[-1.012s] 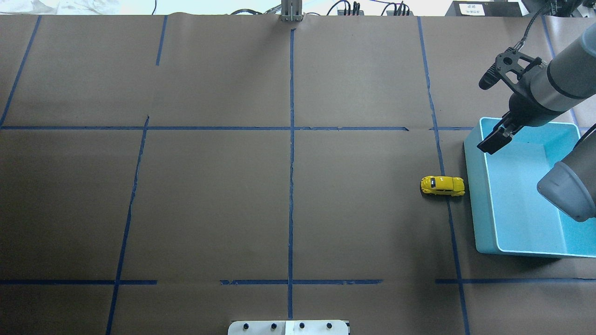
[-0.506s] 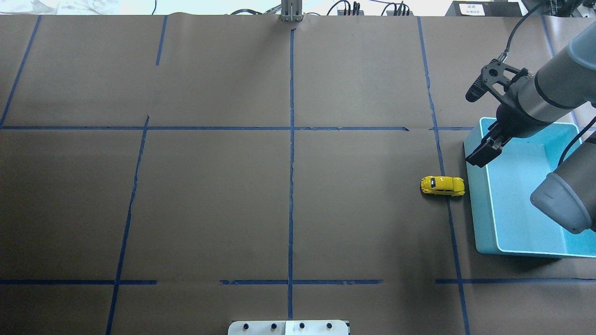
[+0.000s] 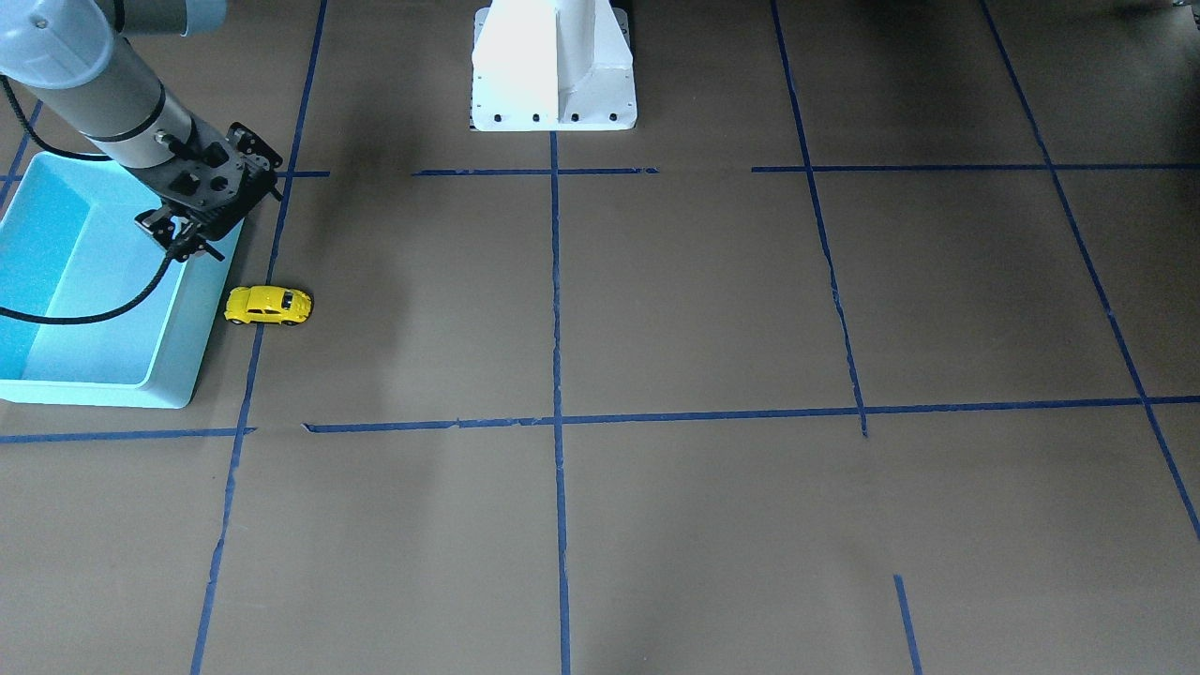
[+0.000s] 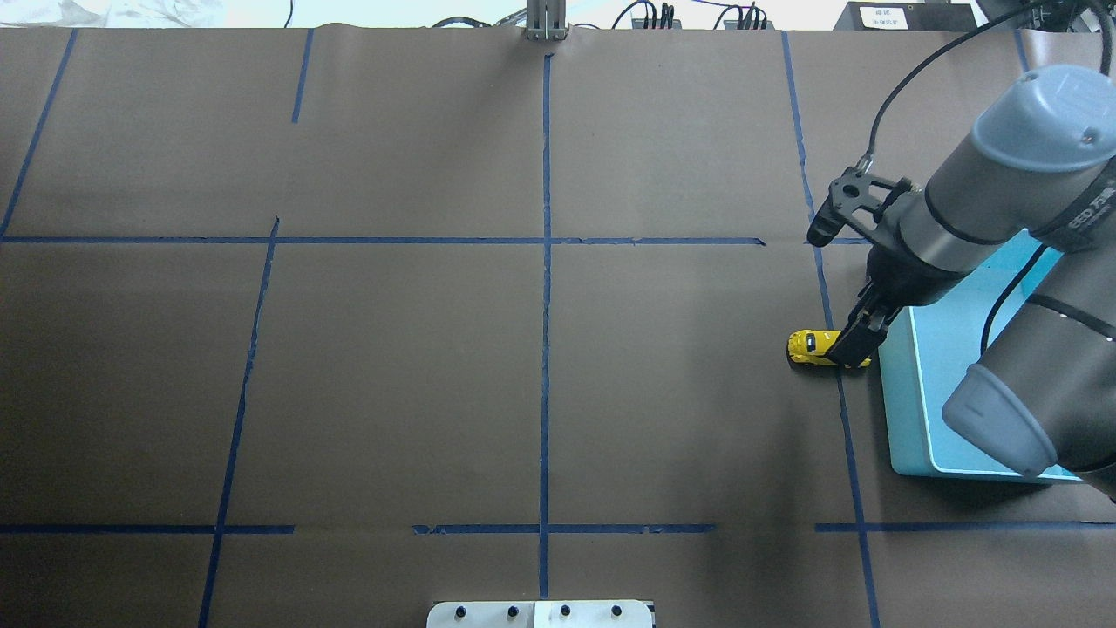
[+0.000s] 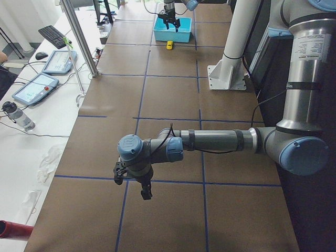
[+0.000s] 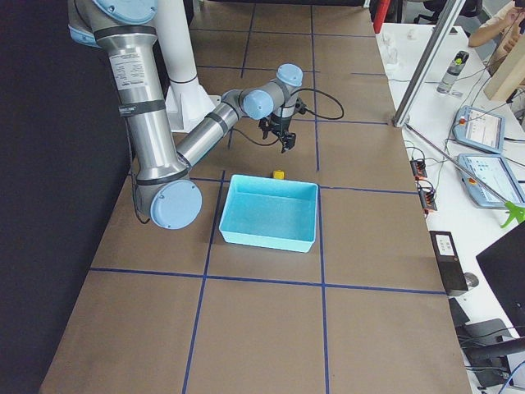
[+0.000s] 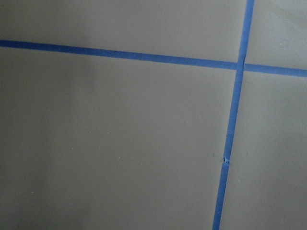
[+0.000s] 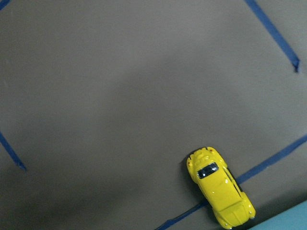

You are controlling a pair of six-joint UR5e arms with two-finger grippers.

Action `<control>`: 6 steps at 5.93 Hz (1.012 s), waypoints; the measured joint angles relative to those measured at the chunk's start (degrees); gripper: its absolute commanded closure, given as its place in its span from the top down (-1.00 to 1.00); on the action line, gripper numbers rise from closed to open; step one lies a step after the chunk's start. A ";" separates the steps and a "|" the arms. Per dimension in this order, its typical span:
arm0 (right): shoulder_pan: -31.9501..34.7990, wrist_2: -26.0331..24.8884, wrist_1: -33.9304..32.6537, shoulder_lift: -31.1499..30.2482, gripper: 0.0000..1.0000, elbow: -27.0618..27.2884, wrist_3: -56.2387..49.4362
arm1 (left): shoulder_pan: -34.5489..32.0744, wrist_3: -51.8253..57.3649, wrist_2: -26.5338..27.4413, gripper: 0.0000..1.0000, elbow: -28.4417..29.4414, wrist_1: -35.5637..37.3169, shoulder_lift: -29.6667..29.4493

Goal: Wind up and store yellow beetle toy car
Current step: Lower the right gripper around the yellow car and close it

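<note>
Item-wise: yellow beetle toy car (image 8: 220, 188), one unit, upright on its wheels.

Location: on the brown paper table (image 4: 392, 375), astride a blue tape line (image 8: 268, 160), just beside the outer long wall of the turquoise bin (image 3: 187, 347) and not in it.

Handling, as judged: very light, rigid, with a glossy rounded shell likely to slip from a pinch across the roof or hood. It rolls freely lengthwise, so a push along its length would send it off. The best hold is across the two flat flanks at mid-body, above the wheels and clear of them, so they stay free for the pull-back winding. The small wheels and axles are the likeliest parts to suffer from a hard squeeze.

Right gripper (image 3: 183, 239): jaws apart, holding nothing, raised over the bin's near edge close to the car; no contact shows.

Left gripper (image 5: 137, 184): well apart at the table's other end, above bare paper; its claw is apart.
</note>
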 measured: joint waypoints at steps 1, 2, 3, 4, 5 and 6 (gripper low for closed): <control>-2.27 -1.57 -0.23 0.04 1.00 -0.29 -6.77 | 0.00 0.09 0.00 1.00 -0.31 -0.08 0.00; -3.14 -3.82 -0.28 -0.25 1.00 -0.87 -12.50 | 0.00 0.27 0.00 1.00 -0.68 -0.62 -0.02; -3.67 -6.80 -0.18 -0.63 1.00 -2.33 -17.14 | 0.00 1.46 -0.05 1.00 -0.96 -1.66 -0.04; -4.52 -9.99 -0.11 -0.76 1.00 -4.17 -21.20 | 0.00 2.95 -0.19 1.00 -1.05 -2.31 -0.08; -5.86 -12.93 -0.05 -0.79 1.00 -5.78 -23.43 | 0.01 3.47 -0.33 1.00 -1.17 -2.37 -0.18; -7.10 -15.78 0.00 -0.80 1.00 -7.00 -24.30 | 0.06 3.49 -0.43 1.00 -1.32 -2.29 -0.26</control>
